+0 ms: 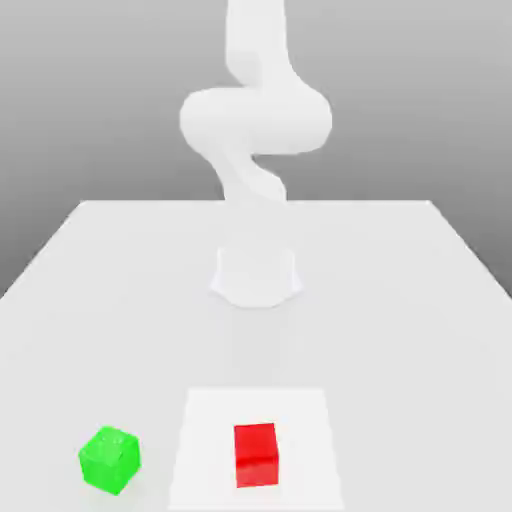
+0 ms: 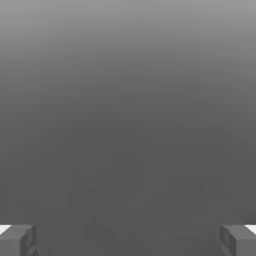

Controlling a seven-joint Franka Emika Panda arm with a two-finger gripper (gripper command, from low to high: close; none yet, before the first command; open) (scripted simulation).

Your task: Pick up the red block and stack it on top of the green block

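The gripper (image 2: 128,241) is released, its fingers wide apart, and the red block (image 1: 256,456) lies well apart from the arm base (image 1: 256,278), toward the exterior camera

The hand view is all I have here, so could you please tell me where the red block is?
Observer: The red block lies on a white square on the table.
Operator: Thank you, and is the green block on that square too?
Observer: No, the green block sits apart from it, toward the exterior view's left.
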